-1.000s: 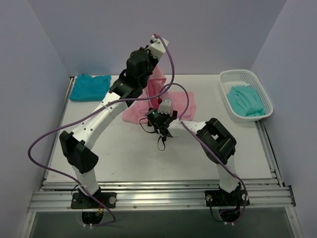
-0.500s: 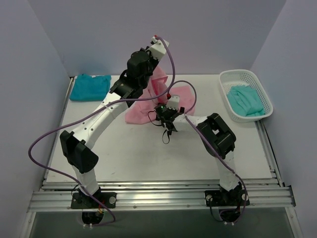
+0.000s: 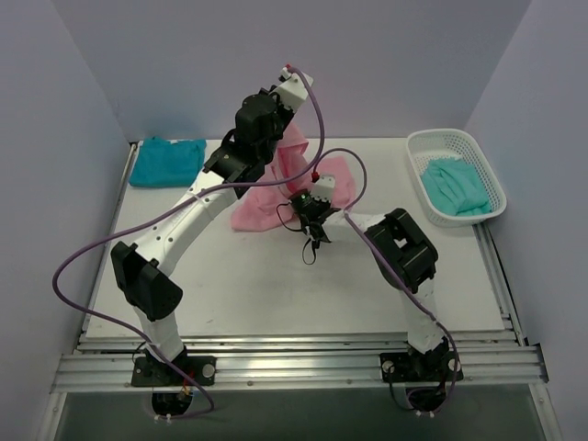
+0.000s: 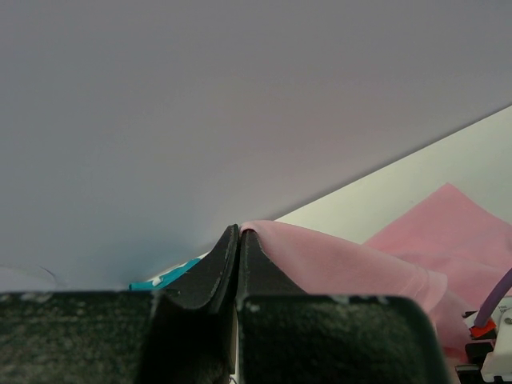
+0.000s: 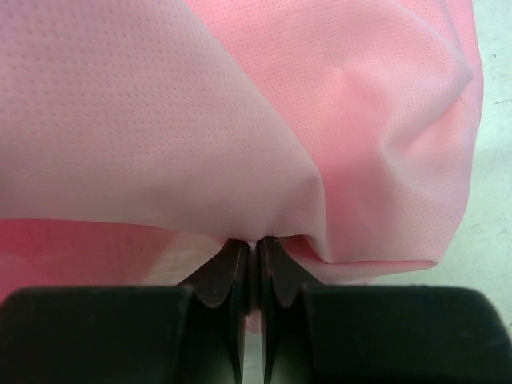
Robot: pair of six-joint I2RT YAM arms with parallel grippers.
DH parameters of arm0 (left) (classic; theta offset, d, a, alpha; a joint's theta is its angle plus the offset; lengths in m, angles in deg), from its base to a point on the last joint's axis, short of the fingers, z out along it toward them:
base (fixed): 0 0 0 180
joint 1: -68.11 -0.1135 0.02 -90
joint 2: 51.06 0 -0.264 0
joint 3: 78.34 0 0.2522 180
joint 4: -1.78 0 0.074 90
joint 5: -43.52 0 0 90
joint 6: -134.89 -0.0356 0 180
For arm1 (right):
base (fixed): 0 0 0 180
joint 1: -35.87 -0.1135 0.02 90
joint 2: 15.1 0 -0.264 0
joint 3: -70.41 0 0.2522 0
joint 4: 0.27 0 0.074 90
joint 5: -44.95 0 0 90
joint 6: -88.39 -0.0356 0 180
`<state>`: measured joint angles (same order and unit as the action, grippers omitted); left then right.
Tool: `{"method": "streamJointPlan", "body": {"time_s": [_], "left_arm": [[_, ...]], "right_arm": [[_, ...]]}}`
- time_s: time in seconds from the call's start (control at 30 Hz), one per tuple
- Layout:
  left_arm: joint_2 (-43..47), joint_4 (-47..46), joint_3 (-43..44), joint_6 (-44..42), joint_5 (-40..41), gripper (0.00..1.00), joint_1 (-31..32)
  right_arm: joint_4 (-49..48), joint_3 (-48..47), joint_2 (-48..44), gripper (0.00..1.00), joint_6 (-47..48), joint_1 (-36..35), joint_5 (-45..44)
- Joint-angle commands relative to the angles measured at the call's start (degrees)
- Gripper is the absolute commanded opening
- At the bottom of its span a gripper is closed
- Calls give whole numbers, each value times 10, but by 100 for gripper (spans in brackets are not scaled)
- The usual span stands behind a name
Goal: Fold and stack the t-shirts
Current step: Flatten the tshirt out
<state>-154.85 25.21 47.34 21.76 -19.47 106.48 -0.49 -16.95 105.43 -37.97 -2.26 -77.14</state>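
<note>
Top view: the right fingers [image 3: 304, 214] meet the near edge of the pink t-shirt [image 3: 338, 184] mid-tabletop [image 3: 230, 276]; the teal t-shirt [image 3: 167, 161] lies far left.
Left wrist: the left fingers [image 4: 214, 268] are pinched on a raised pink edge.
Right wrist: the right fingers are clamped on a pink fold.
The step looks like spreading the shirt for folding; next, draw both grips apart evenly.

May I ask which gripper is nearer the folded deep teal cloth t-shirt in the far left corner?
Left. The left gripper, clamping the light pink cloth t-shirt, hovers right of the deep teal t-shirt; the right gripper pinches the pink one farther right.
</note>
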Motion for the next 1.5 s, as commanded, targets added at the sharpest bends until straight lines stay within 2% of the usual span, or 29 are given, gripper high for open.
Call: {"method": "streamJointPlan", "body": {"time_s": [0.0,0.27,0.47,0.57,0.6,0.8,0.87,0.97,1.1,1.13,1.2,1.27,1.43,1.47], "left_arm": [[28,-26,1,6,4,2,-3],[66,-15,-20,36,31,2,21],[176,-7,-92,89,72,2,43],[245,-20,-149,86,111,2,81],[281,-42,-165,78,149,2,117],[395,-66,-240,48,284,2,237],[419,-76,-268,42,313,2,269],[465,-85,-307,56,343,2,278],[504,-188,-373,28,399,2,277],[507,-214,-382,-1,411,2,277],[519,-250,-403,-16,410,2,280],[539,-246,-408,-14,373,2,280],[554,-188,-357,-2,294,2,280],[561,-153,-348,5,242,2,280]], "right_arm": [[58,19,-36,0,-12,-18,-4],[164,41,-214,0,-13,-55,-81],[295,7,-388,0,-2,-102,-177],[356,-24,-472,0,10,-120,-202],[371,-35,-510,0,13,-123,-212],[457,-108,-650,0,48,-130,-226],[475,-132,-673,0,58,-129,-238],[486,-145,-704,0,74,-129,-256],[489,-132,-685,0,76,-129,-290],[493,-131,-677,0,72,-129,-309],[501,-128,-659,0,62,-129,-321],[499,-126,-659,0,61,-129,-335],[443,-142,-691,0,117,-129,-326],[439,-148,-699,0,125,-129,-321]]}}
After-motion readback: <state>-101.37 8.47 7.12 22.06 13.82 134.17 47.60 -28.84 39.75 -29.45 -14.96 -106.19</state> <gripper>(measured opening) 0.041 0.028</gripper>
